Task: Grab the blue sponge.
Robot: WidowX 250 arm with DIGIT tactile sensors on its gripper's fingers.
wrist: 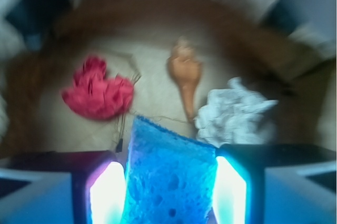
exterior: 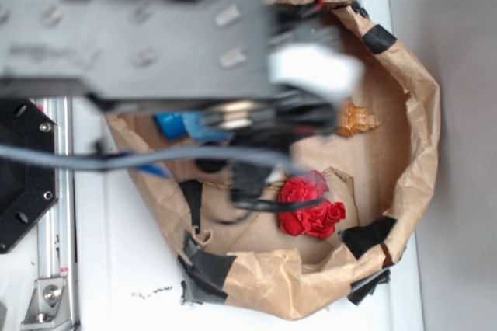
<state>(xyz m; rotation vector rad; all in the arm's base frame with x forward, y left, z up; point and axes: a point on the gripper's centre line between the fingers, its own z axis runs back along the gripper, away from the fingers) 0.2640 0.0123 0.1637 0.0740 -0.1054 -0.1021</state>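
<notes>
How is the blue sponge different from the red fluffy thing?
The blue sponge is bright blue with flat sides and little holes; the red fluffy thing is red, ragged and lumpy. The sponge sits between the jaws of the gripper, touching both, while the red thing lies loose on the brown paper, apart from the gripper. The sponge looks bigger in the wrist view, but it is nearer. Both look soft.

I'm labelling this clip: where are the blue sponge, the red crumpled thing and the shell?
blue sponge [wrist: 169, 176]: wrist view, middle of its porous face.
red crumpled thing [wrist: 98, 91]: wrist view, centre of the bunch.
shell [wrist: 185, 71]: wrist view, its wide upper body.
</notes>
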